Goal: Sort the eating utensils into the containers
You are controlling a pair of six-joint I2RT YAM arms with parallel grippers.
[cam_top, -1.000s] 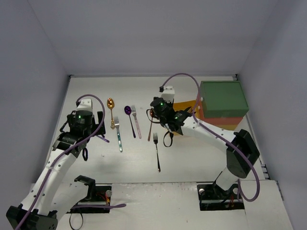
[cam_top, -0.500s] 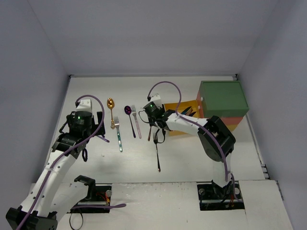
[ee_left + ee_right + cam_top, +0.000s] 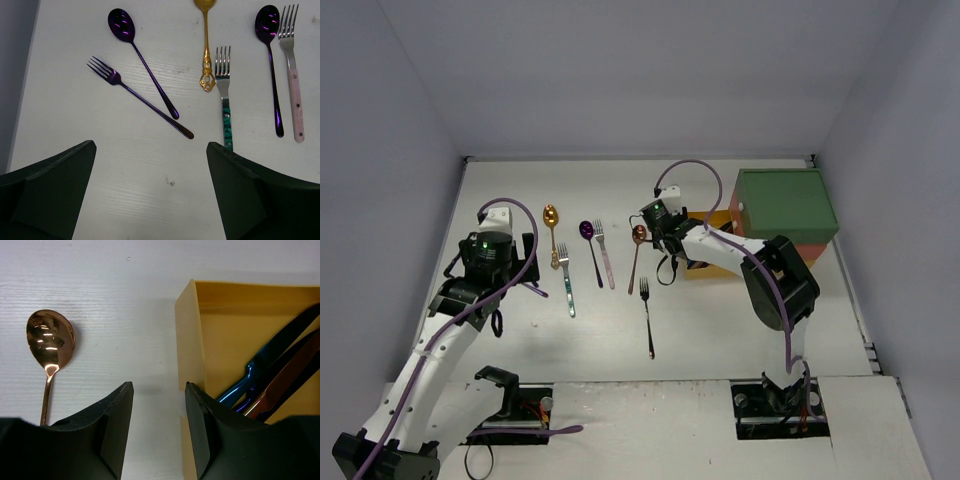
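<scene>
Several eating utensils lie on the table: gold spoon point(image 3: 552, 222), teal-handled fork point(image 3: 566, 282), purple spoon point(image 3: 588, 240), pink-handled fork point(image 3: 604, 256), copper spoon point(image 3: 636, 255) and black fork point(image 3: 647, 318). My left gripper point(image 3: 150, 150) is open and empty, just short of a purple fork point(image 3: 135, 95) and a purple spoon point(image 3: 140, 55). My right gripper point(image 3: 159, 387) is open and empty, its jaws either side of the left wall of the pulled-out yellow drawer point(image 3: 189, 340). Knives point(image 3: 272, 377) lie in that drawer. The copper spoon's bowl point(image 3: 50, 340) is to the left.
The containers stand at the right: green top box point(image 3: 785, 205), red-orange middle point(image 3: 817, 248), yellow drawer point(image 3: 705, 262) pulled out to the left. Enclosure walls bound the table at the left, back and right. My left gripper point(image 3: 505, 292) hovers left of the utensil row.
My right gripper swung left over the copper spoon, then back right to the yellow drawer's left wall, with the elbow folding in. The left arm and the utensils have not moved.
</scene>
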